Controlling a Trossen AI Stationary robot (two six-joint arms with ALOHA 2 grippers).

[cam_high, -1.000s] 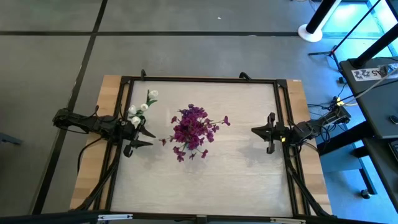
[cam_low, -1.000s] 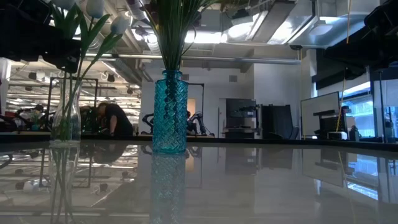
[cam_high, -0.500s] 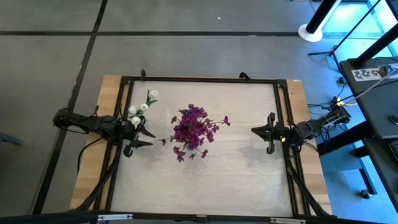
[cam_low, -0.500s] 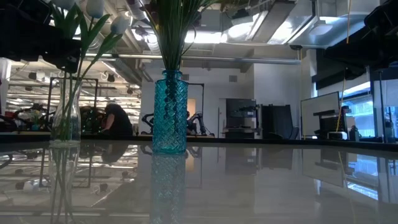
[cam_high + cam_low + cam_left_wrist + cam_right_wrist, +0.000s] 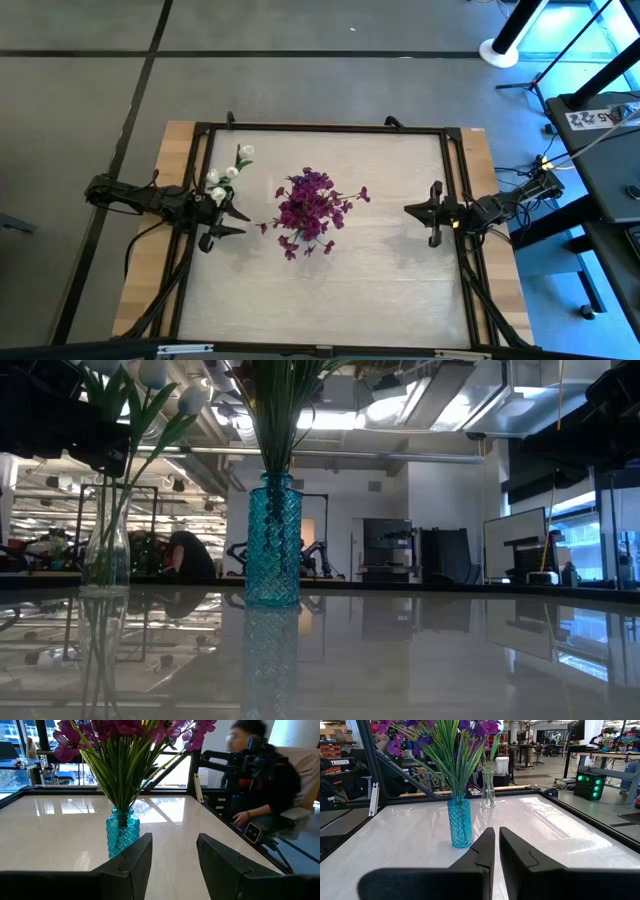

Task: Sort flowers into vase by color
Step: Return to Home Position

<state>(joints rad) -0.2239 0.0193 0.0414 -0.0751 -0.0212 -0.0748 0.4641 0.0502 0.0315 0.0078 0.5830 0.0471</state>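
Bright room light comes from ceiling lamps [image 5: 330,415] above — it glares in white streaks on the glossy table [image 5: 560,827] ahead of the right gripper [image 5: 497,831]. Ahead of the left gripper [image 5: 175,837] window light reflects palely beside the blue vase [image 5: 122,832]; shadows are faint.

Open robotics lab: exposed ceiling pipes [image 5: 330,452], equipment-laden benches [image 5: 615,756], seated person [image 5: 265,775].

Flowers [image 5: 272,420] cropped at low view's top
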